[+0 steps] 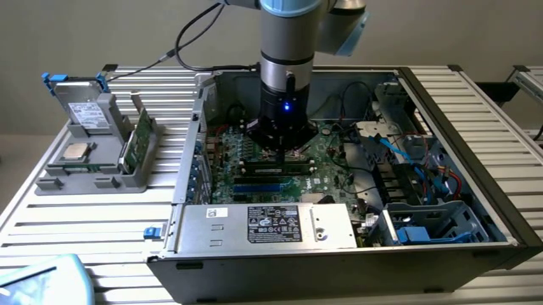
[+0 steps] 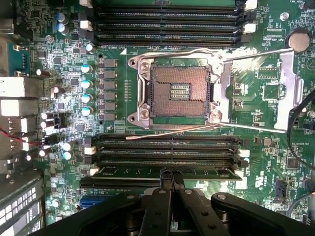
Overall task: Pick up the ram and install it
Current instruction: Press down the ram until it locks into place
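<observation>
The open computer case (image 1: 475, 190) lies on the slatted surface (image 1: 102, 229); the motherboard (image 1: 331, 165) sits inside it, on its floor; the power supply unit (image 1: 267, 225) occupies the case's near edge in the exterior view, in front of the motherboard; a drive cage (image 1: 424, 222) sits beside it toward the exterior view's right; cables (image 1: 424, 159) run behind the cage. A parts holder (image 1: 93, 159) stands on the surface outside the case, at the exterior view's left. The arm (image 1: 288, 57) descends into the case over the motherboard; the pincer (image 2: 171, 179) sits directly above the ram (image 2: 167, 172), which lies in a memory slot (image 2: 167, 160) bank beside the empty processor socket (image 2: 179, 96); a second slot bank lies on the socket's opposite side.
</observation>
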You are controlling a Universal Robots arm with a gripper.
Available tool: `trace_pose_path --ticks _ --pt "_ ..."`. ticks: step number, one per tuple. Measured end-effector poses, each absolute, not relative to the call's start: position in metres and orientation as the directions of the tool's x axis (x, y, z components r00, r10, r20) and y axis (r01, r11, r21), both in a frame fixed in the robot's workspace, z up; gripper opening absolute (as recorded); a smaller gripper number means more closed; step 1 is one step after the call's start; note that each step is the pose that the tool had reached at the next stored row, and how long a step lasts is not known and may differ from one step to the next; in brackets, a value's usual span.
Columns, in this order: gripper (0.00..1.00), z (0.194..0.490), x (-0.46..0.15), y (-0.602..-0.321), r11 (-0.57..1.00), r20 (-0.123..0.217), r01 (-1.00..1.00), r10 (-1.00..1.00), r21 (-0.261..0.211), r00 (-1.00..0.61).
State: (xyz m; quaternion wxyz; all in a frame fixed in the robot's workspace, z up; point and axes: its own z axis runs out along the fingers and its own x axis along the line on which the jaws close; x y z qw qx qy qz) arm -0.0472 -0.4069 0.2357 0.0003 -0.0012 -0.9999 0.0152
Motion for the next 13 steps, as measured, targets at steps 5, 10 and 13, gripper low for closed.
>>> trace_pose_path --ticks 5,10,13 --pt "0.11 0.2397 -0.0480 -0.4069 1.000 0.000 0.005 0.005 -0.030 -1.000" --pt "0.11 0.2412 -0.0481 -0.4069 0.999 -0.001 0.010 0.010 -0.030 -1.000" --pt "0.11 0.2412 -0.0481 -0.4069 0.999 -0.001 0.010 0.010 -0.030 -1.000"
